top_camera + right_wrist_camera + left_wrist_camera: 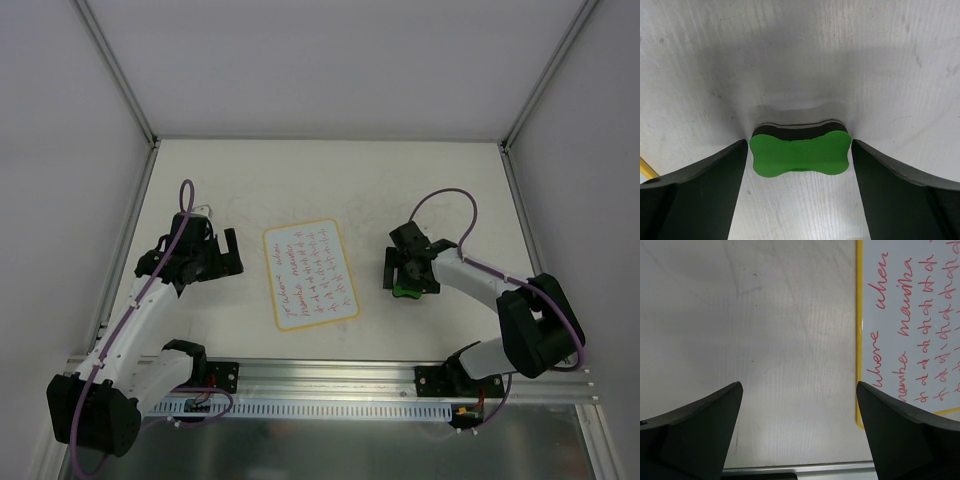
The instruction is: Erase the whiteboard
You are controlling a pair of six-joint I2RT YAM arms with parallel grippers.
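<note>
We found the small green bone-shaped foam eraser (800, 156) between our right gripper's (799, 146) spread fingers, its long axis running finger to finger. The red-scribbled, yellow-rimmed whiteboard (310, 273) lay leftward, between both arms. The left gripper (799, 390) gaped empty.

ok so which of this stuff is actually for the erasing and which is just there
For the job: whiteboard with red writing; green bone-shaped eraser; right gripper, open around it.
Just there: left gripper, open beside the board; aluminium rail; purple cables.
</note>
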